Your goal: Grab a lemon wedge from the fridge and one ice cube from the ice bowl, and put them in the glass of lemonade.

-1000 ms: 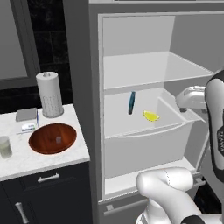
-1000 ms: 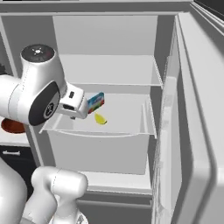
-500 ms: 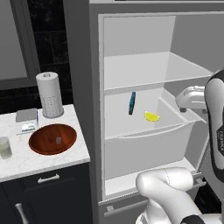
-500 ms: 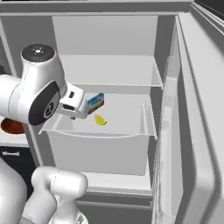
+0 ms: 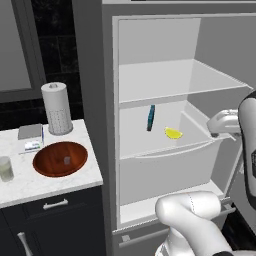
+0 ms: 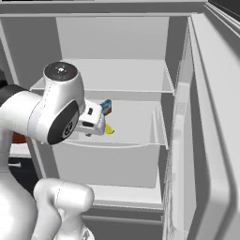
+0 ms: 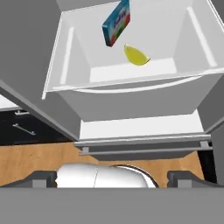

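The fridge (image 5: pixel 94 100) stands open, its door (image 6: pixel 215 122) swung out to the right. The yellow lemon wedge (image 5: pixel 173 133) (image 6: pixel 109 129) (image 7: pixel 136 56) lies on the clear shelf above the fridge's white drawer (image 5: pixel 165 170), beside a slim upright blue box (image 5: pixel 150 117) (image 7: pixel 117 22). My gripper (image 7: pixel 113 179) is open and empty, held in front of the drawer and back from the wedge; its white hand (image 5: pixel 223 123) (image 6: pixel 92 122) hovers at the drawer's right front corner. On the counter at left, the reddish-brown ice bowl (image 5: pixel 47 167) holds one ice cube (image 5: pixel 66 160). The glass of lemonade (image 5: pixel 6 168) stands left of the bowl.
A paper towel roll (image 5: pixel 57 108) and a small grey box (image 5: pixel 31 134) stand behind the bowl on the white counter (image 5: pixel 50 185). A white shelf (image 5: pixel 170 77) spans the fridge above the drawer. The drawer's front wall (image 7: pixel 135 103) stands below the wedge.
The arm has shifted a little toward the drawer and the hand has dropped slightly. The gripper has stayed open. The wedge, box, bowl and glass have not moved.
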You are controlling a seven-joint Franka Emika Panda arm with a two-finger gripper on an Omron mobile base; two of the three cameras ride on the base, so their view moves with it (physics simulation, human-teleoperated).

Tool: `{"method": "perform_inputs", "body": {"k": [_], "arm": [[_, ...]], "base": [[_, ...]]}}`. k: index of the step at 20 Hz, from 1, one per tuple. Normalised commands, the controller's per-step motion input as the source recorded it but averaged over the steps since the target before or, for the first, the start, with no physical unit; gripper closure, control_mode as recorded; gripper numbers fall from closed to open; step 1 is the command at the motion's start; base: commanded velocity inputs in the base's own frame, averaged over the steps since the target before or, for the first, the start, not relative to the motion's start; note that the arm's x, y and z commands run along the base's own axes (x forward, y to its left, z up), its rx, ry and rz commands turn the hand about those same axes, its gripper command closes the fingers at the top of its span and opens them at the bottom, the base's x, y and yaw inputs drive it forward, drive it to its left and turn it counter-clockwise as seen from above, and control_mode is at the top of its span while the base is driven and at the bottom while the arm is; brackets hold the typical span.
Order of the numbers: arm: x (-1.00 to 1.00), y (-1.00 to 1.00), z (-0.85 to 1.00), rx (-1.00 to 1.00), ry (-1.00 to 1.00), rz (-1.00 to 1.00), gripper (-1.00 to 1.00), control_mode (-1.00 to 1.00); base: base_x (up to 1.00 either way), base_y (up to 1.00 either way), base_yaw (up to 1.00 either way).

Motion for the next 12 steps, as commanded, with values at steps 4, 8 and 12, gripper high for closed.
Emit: {"method": "perform_inputs", "body": {"k": [4,8,12], "arm": [[0.4,-0.45,-0.18,0.0,0.02,0.21,-1.0,-1.0],[0.53,-0.33,-0.2,0.0,0.01,0.2,-1.0,-1.0],[0.56,-0.04,-0.18,0.0,0.01,0.17,-1.0,-1.0]], "base": [[0.0,0.0,0.0],[0.0,0.0,0.0],[0.0,0.0,0.0]]}}
